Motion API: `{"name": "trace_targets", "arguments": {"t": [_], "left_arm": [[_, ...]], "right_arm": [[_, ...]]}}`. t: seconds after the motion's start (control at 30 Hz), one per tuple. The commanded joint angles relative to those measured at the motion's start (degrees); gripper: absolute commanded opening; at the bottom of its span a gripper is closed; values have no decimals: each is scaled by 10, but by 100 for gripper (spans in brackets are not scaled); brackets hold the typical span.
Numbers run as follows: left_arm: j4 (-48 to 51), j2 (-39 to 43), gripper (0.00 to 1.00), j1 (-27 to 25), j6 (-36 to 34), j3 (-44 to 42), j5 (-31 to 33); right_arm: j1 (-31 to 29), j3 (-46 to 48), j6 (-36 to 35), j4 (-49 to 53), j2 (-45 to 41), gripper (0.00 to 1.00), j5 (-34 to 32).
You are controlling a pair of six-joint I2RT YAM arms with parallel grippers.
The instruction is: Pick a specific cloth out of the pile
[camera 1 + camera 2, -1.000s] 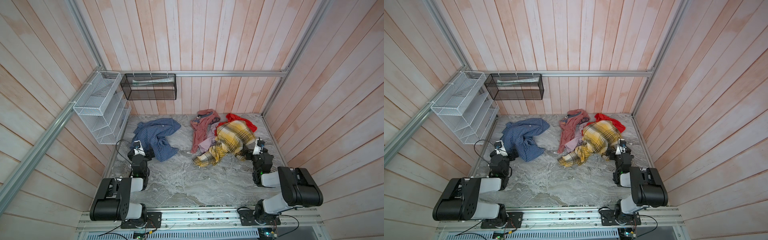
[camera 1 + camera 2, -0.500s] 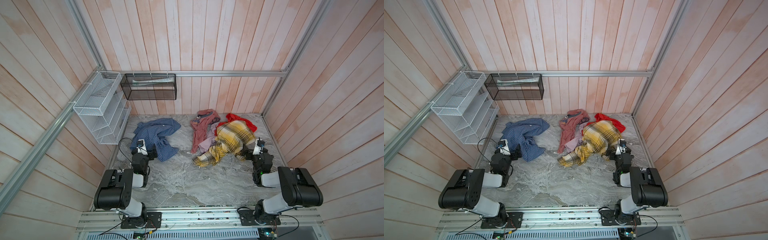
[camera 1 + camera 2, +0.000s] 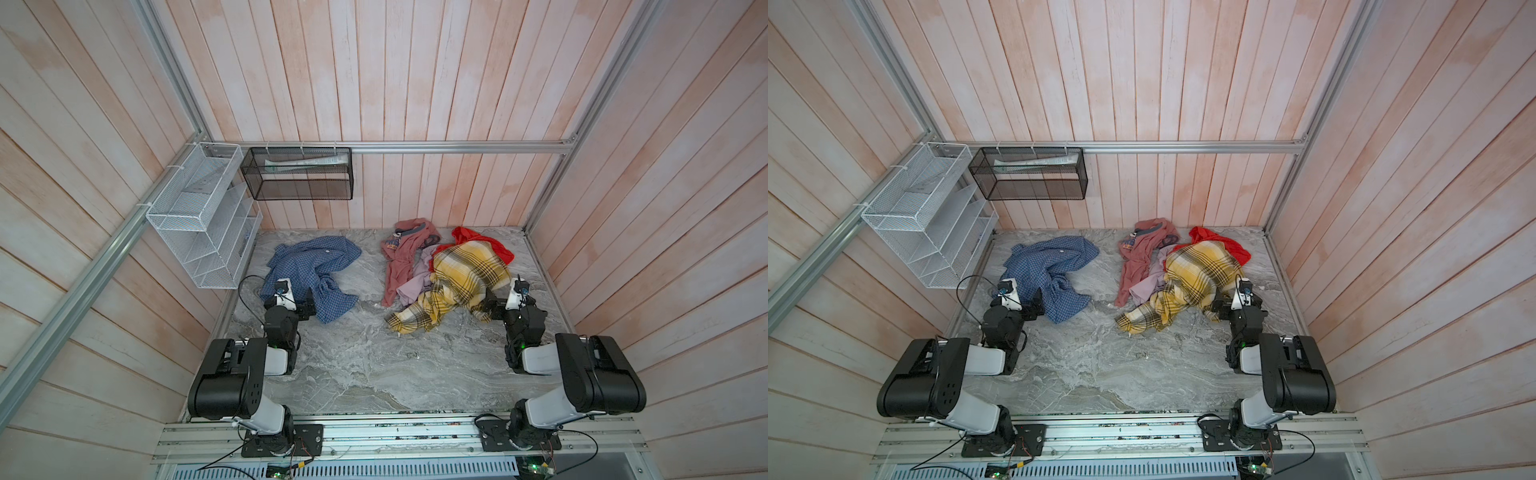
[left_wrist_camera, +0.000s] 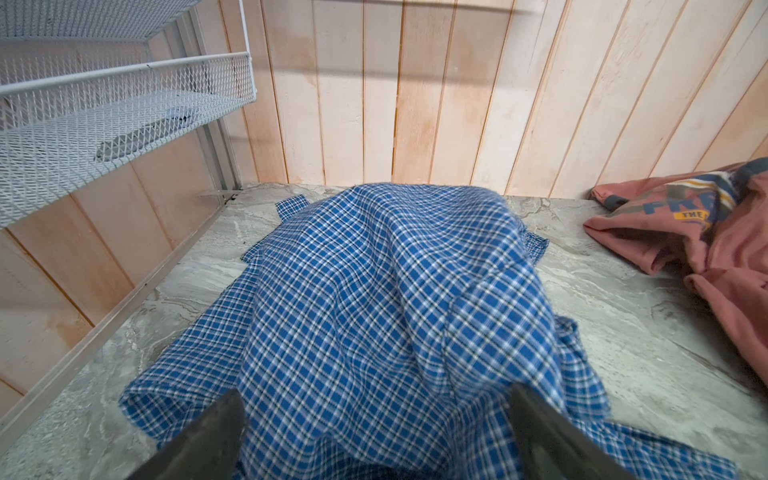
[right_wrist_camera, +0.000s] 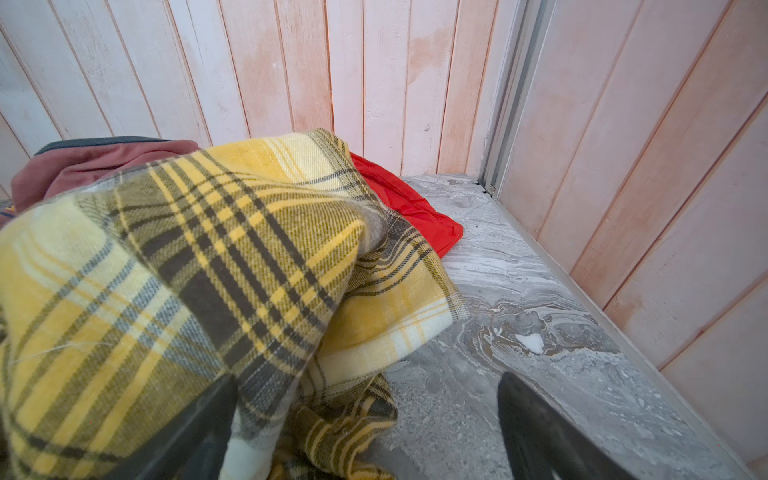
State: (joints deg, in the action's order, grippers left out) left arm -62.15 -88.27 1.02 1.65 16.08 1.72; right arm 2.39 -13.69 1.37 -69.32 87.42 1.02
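The blue checked shirt lies left of centre in both top views, well apart from the pile at right. Its length runs down-frame to the left gripper, whose wide jaws straddle its fabric unclamped. The right gripper, equally wide, noses the yellow plaid.

Lab robot cell: plank walls, aluminium framing

Both top views: overhead, looking down on whole worktop. Wrist views: low, close, facing back wall.
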Motion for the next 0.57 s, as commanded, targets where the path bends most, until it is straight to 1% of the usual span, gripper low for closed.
{"name": "trace_targets", "arguments": {"t": [0.0,0.53], "left_arm": [[1,3,100,-1,-6,10,-8],[2,3,100,0,-6,10,-10]], "right_arm": [[2,-5,-1,6,-4,98,1],[2,-4,-2,7,-5,98,1]]}}
